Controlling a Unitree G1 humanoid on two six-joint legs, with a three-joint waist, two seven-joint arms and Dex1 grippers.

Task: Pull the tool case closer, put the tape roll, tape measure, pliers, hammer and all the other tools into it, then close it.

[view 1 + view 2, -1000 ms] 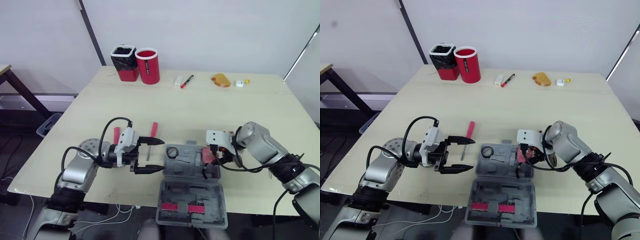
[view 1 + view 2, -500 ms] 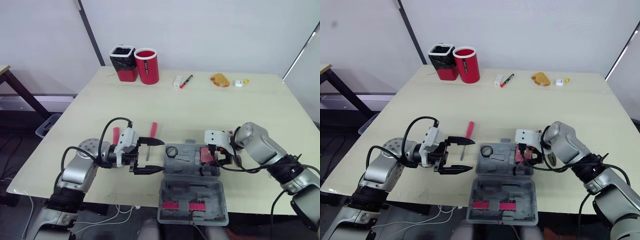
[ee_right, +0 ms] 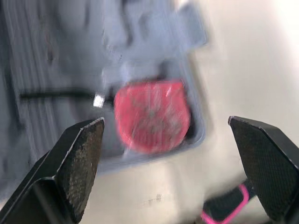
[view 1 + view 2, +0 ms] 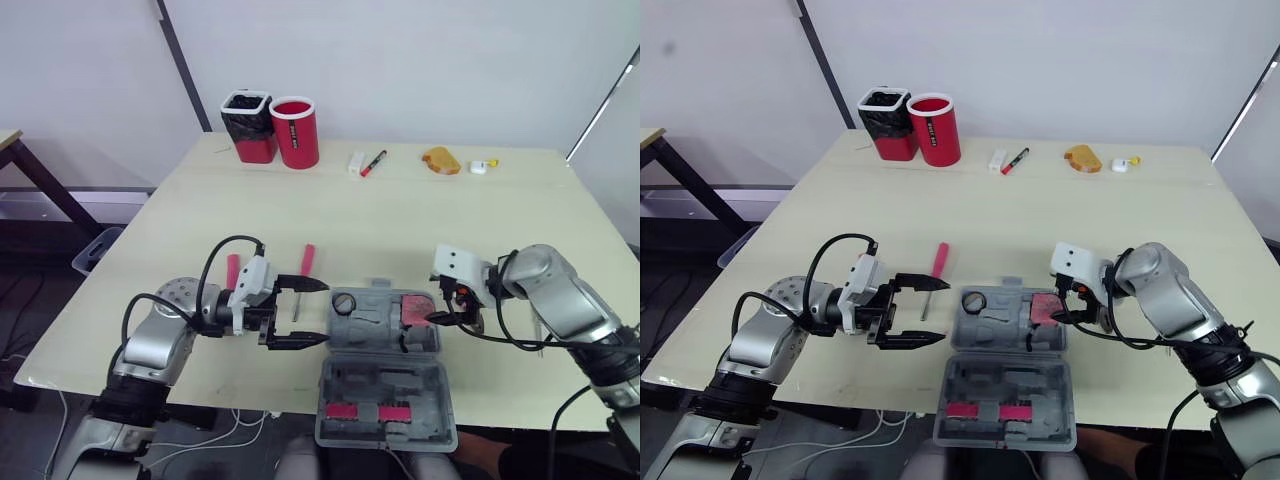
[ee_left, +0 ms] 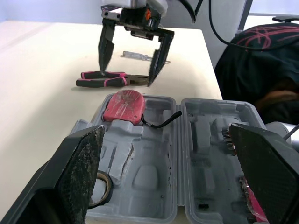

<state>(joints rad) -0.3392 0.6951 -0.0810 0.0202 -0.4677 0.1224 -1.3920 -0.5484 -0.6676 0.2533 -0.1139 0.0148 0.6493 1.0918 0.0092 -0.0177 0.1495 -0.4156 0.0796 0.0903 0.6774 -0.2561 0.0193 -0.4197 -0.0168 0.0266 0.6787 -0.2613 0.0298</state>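
Left gripper [image 4: 319, 311]: fingers spread wide, holding nothing and touching nothing. It hovers low over the table [image 4: 420, 215], just beside the left end of the tool case [image 4: 385, 375], with the tips pointing toward the case.

Right gripper [image 5: 127, 74]: fingers released and well apart, nothing gripped. It stands at the right end of the case, tips down over the tape measure. Neither tip touches the pliers.

Tool case: grey, open flat between the two grippers near the front edge of the table. The lid half lies nearest the robot and reaches past the edge.

Contents of the case:
- tape measure [image 4: 412, 308], red, in the far half at the right end
- tape roll [image 4: 343, 303], a small dark ring, in the far half at the left end
- two red pieces [image 4: 360, 412] seated in the near half

Outside the case:
- pliers with pink-and-black handles, on the table just beside its right end
- small thin screwdriver [image 5: 142, 57], beyond the pliers
- red-handled screwdriver [image 4: 305, 265], just behind the left gripper
- another pink handle [image 4: 233, 270], further left

Back of the table — a black cup [image 4: 247, 125] and a red cup [image 4: 294, 131] side by side, and a marker [image 4: 374, 162].
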